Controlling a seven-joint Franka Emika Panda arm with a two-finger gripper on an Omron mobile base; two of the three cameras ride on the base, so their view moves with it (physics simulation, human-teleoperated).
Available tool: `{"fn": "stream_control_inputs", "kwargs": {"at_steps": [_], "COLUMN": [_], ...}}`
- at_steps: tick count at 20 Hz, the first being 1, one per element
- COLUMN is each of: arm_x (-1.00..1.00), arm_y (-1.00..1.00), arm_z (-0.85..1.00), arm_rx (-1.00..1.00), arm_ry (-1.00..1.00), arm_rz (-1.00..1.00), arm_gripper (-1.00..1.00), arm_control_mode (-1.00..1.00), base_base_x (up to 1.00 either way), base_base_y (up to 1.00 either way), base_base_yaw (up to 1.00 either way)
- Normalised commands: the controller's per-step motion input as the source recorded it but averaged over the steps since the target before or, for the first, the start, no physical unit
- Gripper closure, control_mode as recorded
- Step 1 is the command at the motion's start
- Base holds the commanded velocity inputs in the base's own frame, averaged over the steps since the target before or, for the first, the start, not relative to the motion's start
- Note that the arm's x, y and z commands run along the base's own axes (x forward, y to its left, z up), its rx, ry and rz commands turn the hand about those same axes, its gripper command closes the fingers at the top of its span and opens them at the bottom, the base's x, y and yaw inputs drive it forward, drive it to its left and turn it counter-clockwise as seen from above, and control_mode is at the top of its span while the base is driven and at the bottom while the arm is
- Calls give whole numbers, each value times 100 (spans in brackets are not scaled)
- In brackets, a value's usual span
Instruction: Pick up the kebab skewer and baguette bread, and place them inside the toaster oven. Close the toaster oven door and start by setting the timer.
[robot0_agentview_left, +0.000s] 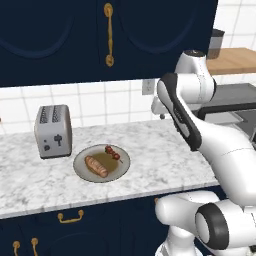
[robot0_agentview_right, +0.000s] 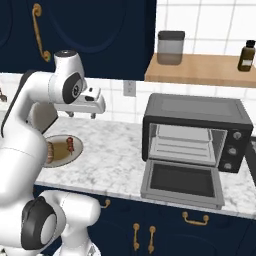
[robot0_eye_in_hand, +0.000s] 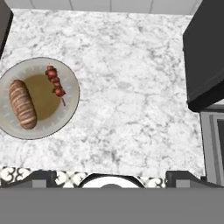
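Since nothing is held yet: pincer (robot0_agentview_right: 80, 115) wide, hovering above tabletop (robot0_eye_in_hand: 131, 87) between plate (robot0_eye_in_hand: 70, 111) and oven (robot0_agentview_right: 197, 131).
Skewer (robot0_eye_in_hand: 55, 84): on plate beside bread; likely light, stiff, thin; pinch across the chunks mid-length.
Bread (robot0_eye_in_hand: 22, 104): golden, slashed; probably light, firm; grip across its width.
Door (robot0_agentview_right: 181, 183): dropped open.

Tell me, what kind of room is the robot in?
It looks like a kitchen, a computer-drawn one. There is a marble counter with a toaster on it, a toaster oven with its door dropped open, and a plate of food. Dark blue cabinets hang above.
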Motion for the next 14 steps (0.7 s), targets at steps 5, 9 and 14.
{"fn": "stream_control_inputs", "kwargs": {"at_steps": [5,9,14], "arm_x": [0,0,0], "arm_y": [0,0,0], "arm_z": [0,0,0], "arm_rx": [0,0,0], "arm_ry": [0,0,0], "arm_rz": [0,0,0], "arm_gripper": [-100,-100,-100], "arm_control_mode": [100,100,100], "base_base_x": [0,6,0], "base_base_y": [-62,-49,-4], "base_base_yaw": [0,0,0]}}
